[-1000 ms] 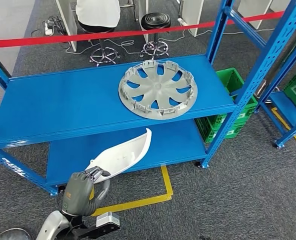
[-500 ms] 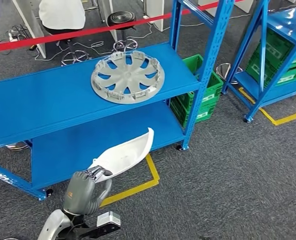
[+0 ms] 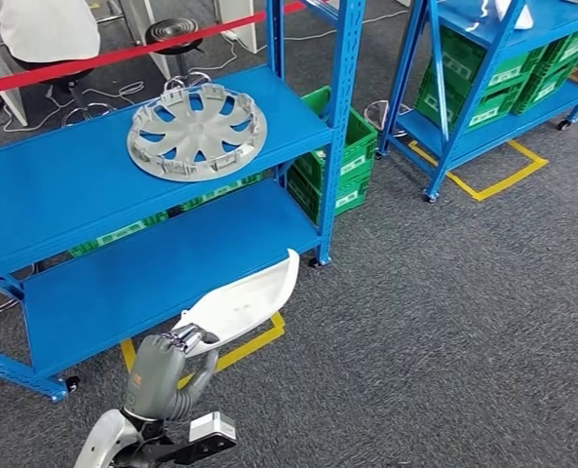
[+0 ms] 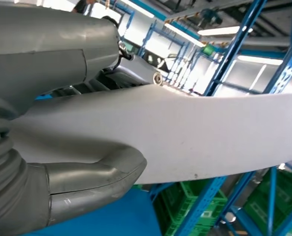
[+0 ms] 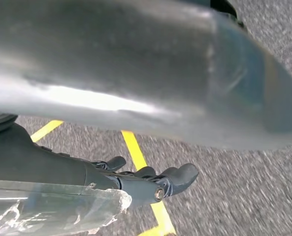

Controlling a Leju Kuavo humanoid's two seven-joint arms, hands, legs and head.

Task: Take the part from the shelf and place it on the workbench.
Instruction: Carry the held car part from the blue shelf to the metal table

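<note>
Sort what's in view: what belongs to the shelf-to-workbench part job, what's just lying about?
Job:
- white part, held in the left hand
- blue shelf nearest the robot

Lying about:
- silver wheel cover on that shelf's top board
- green crates beside and behind it
- second blue shelf with more crates
- black stool
- red barrier tape
- seated person

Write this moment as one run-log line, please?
stage: carrying | left robot hand: holds long white curved plastic part | round silver wheel cover: on blue metal shelf | workbench: unseen

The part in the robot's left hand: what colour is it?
White part, clearest in the head view.
</note>
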